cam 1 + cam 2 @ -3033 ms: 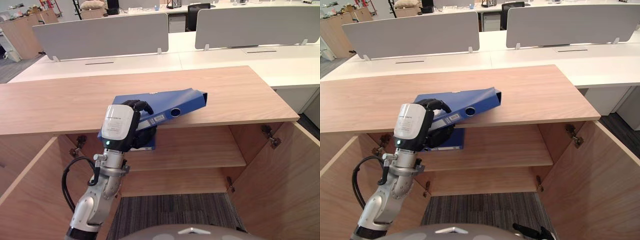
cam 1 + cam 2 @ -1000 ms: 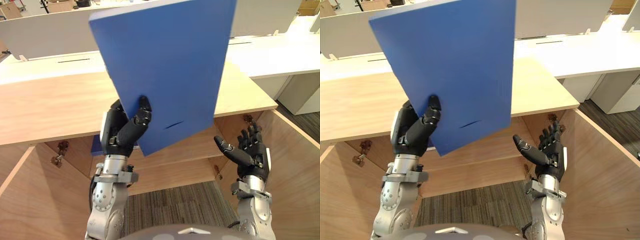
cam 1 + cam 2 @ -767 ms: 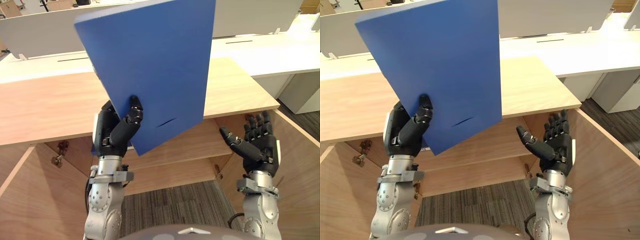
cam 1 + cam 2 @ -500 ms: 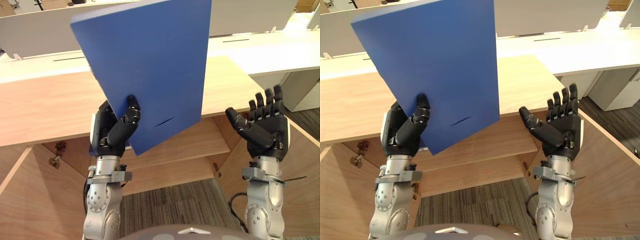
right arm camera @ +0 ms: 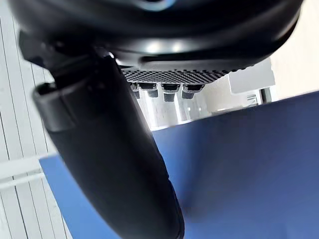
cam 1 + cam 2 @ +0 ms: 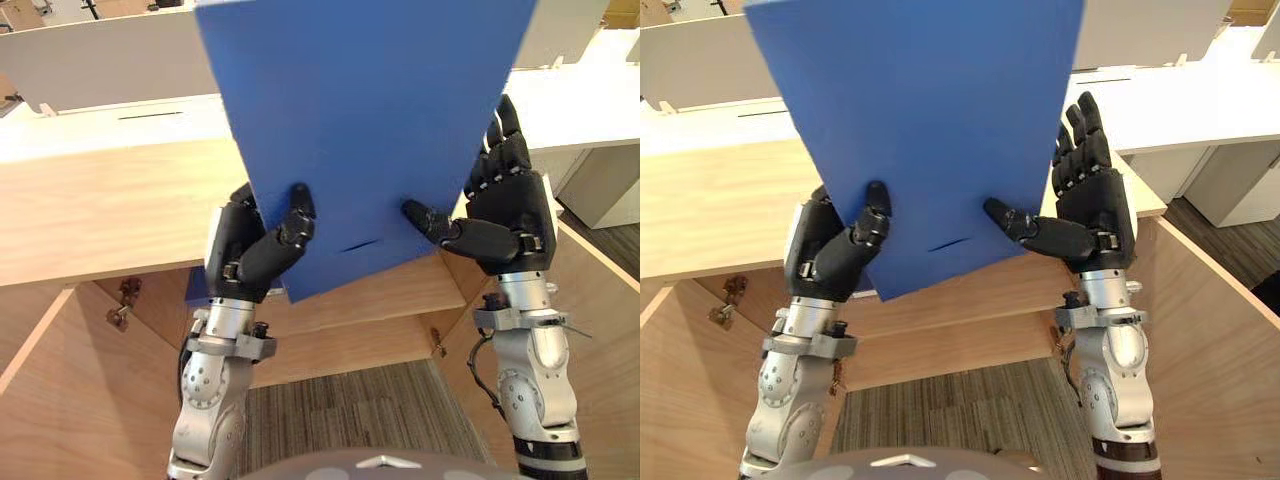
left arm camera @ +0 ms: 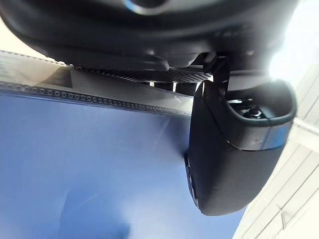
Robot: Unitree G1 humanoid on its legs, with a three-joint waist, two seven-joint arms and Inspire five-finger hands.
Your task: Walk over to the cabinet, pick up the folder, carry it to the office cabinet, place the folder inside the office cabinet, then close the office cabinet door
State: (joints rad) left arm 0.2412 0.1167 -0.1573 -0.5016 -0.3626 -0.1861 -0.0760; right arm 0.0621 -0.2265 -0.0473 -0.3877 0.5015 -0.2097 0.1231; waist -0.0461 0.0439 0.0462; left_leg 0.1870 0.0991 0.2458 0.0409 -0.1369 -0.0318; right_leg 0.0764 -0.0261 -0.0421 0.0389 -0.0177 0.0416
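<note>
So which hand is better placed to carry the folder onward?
Left, probably: the left hand is curled round the left edge of the folder, while the right hand only steadies it with straight fingers.

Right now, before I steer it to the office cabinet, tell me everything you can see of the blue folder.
The blue folder is a plain, matte, stiff-looking cover, closed, with a short dark slit near its lower edge. It is held upright, slightly tilted, in the air above the wooden cabinet top, clear of it. The left hand grips its lower left corner, thumb on the front face. The right hand braces the right edge, thumb on the front, fingers straight.
</note>
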